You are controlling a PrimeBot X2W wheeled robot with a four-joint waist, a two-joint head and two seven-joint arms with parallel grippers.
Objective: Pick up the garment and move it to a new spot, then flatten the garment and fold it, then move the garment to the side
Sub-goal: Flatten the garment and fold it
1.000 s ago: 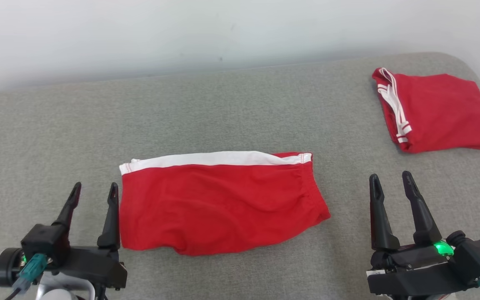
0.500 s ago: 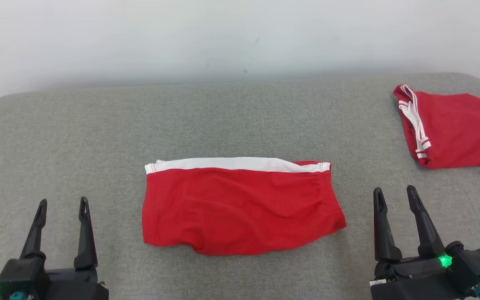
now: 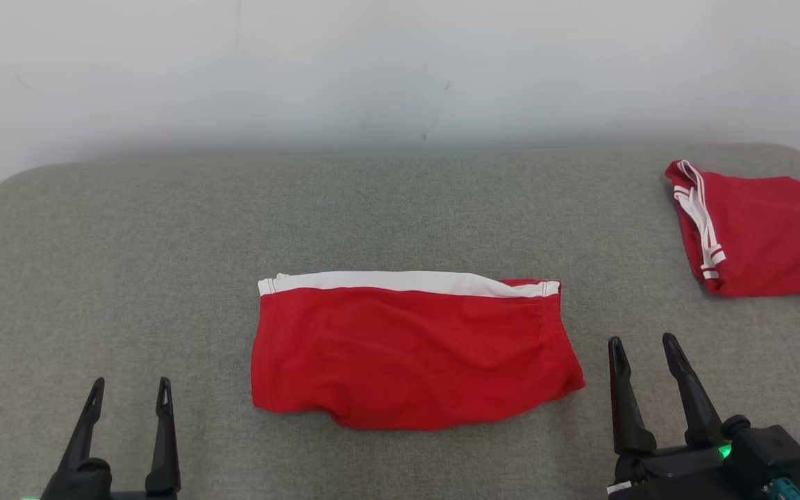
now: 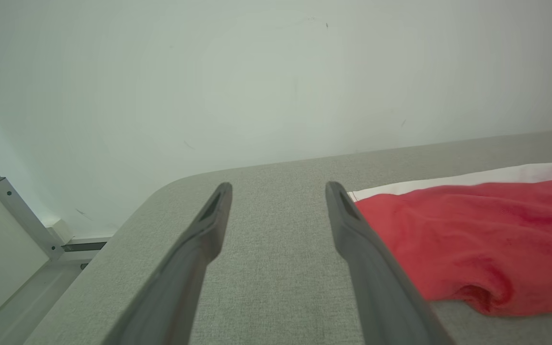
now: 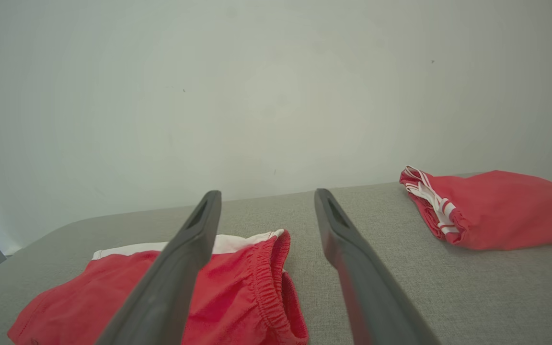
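Grey table [image 3: 129,243]: left gripper [image 3: 130,383] jaws spread, empty, left of garment [image 3: 410,354]. Garment red, folded, flat mid-table. Right gripper [image 3: 642,340] jaws spread, empty, by its right edge. Likely next: pinch all layers, slide sideways, keep fold.

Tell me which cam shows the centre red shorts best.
Head view: the centre red shorts lie whole and unobstructed, white stripe along the far edge. Left wrist view catches one end, cropped by the frame; right wrist view shows the elastic end, partly behind a finger.
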